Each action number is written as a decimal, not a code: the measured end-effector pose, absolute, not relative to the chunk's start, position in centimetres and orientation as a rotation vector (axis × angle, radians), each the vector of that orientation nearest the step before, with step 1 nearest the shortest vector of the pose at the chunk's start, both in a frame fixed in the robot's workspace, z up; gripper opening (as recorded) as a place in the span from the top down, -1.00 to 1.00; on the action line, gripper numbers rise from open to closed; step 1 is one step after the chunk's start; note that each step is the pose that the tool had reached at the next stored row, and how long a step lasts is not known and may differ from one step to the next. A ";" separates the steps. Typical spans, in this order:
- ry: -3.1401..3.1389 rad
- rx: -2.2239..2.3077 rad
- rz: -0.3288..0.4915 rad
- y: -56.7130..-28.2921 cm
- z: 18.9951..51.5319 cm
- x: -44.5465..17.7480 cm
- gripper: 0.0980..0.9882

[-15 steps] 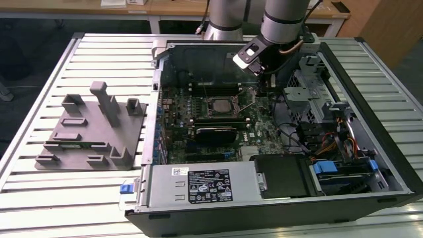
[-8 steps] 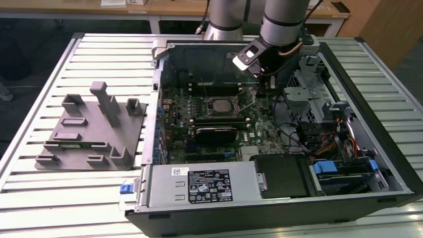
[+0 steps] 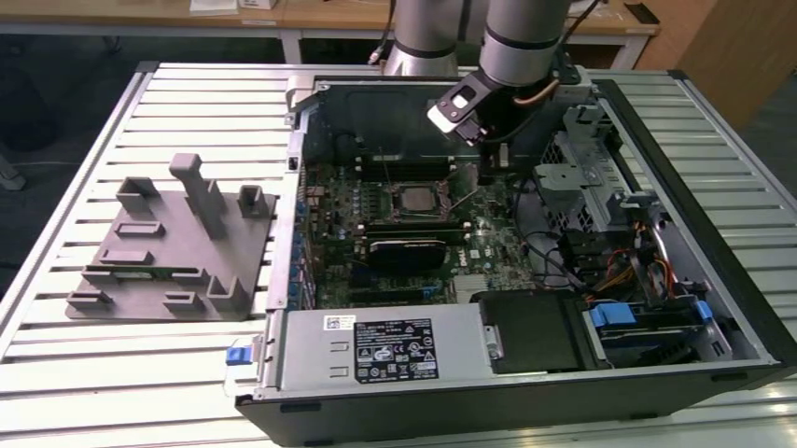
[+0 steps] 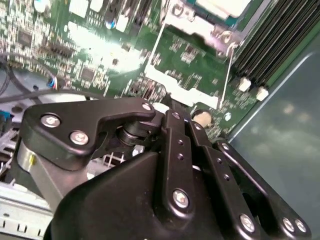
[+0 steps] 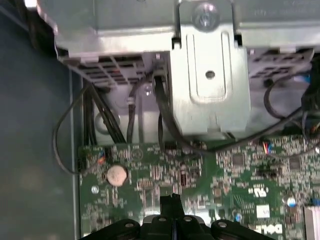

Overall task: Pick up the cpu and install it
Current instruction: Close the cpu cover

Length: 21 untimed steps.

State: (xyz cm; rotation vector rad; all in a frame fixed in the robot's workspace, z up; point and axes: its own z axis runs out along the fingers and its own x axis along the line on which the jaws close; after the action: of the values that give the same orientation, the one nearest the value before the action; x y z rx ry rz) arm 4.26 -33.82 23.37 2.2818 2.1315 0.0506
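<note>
One arm: wrist (image 3: 524, 56) reaches down into the open case (image 3: 734, 308), low over the motherboard (image 3: 373, 238).
Tool: clenched; in the first wrist view the tool (image 5: 171, 200) has its pads together, and I see nothing between them.
Tool position: exterior view, roughly 2 to 3 o'clock of the socket (image 3: 396, 213), near it but apart. Tip points at bare board beside the coin cell (image 5: 116, 175), with the drive cage (image 5: 210, 75) beyond.
Cpu: the cpu (image 3: 417, 199) lies flat inside the socket's frame, silver top up. The second wrist view catches a corner of it inside the metal frame.
Latch: wire levers stand raised, reaching out away from the frame.
Fixture block: grey, on the tabletop (image 3: 75, 392) at 9 o'clock of the case, well apart. No chip visible on fixture block (image 3: 174, 247).
Step, my read: pick and place look done, chip seated. Work is now at the socket's edge, around retention.
Next move needs: fine alignment at low height, clearing the wire levers and the loose cables (image 5: 165, 120).
Risk: a sideways knock on the frame could unseat the chip.
</note>
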 end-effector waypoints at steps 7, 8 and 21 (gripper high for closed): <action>2.131 2.282 0.051 -33.8 23.4 2.3 0.98; 2.132 2.282 0.051 -33.8 23.4 2.0 0.98; 2.131 2.282 0.051 -33.8 23.4 -1.7 0.98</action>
State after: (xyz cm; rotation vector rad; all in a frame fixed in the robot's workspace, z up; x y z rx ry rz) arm -1.69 -33.82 23.36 2.2819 2.1314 0.0506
